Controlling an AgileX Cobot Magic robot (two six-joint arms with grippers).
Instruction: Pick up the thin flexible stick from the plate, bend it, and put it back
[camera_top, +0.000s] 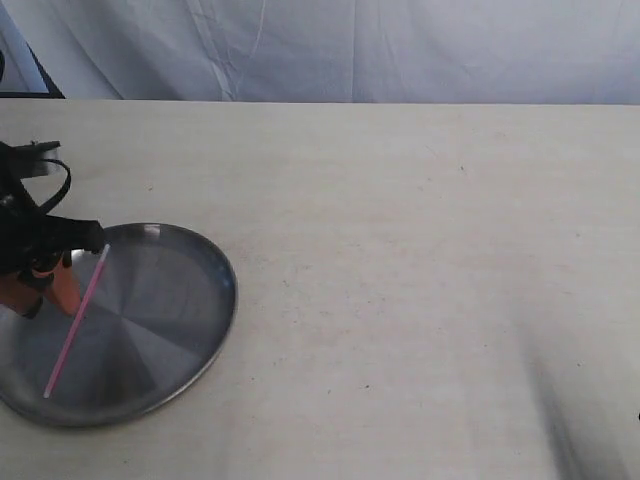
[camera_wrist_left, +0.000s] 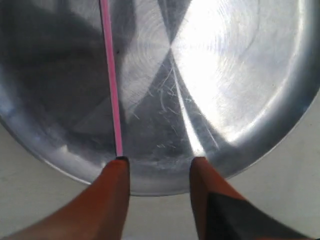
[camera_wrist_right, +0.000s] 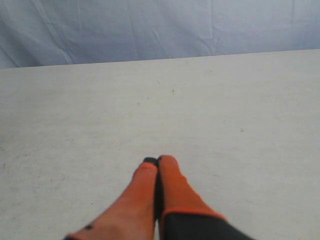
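Observation:
The thin flexible stick (camera_top: 76, 320) lies straight and pink on the round silver plate (camera_top: 170, 300), slanting across its left half. My left gripper (camera_top: 45, 288) hangs over the plate's left rim, by the stick's upper end. In the left wrist view it (camera_wrist_left: 159, 162) is open, with only bare plate (camera_wrist_left: 225, 75) between its orange fingers. There the stick (camera_wrist_left: 112, 85) runs up to the tip of one finger (camera_wrist_left: 117, 172) and ends at it, outside the gap. My right gripper (camera_wrist_right: 157, 160) is shut on nothing above bare table and is out of the exterior view.
The plate sits at the front left corner of a pale beige table (camera_top: 420, 250). A grey-blue cloth (camera_top: 350, 50) hangs behind the table's far edge. A soft shadow lies at the front right (camera_top: 570, 420).

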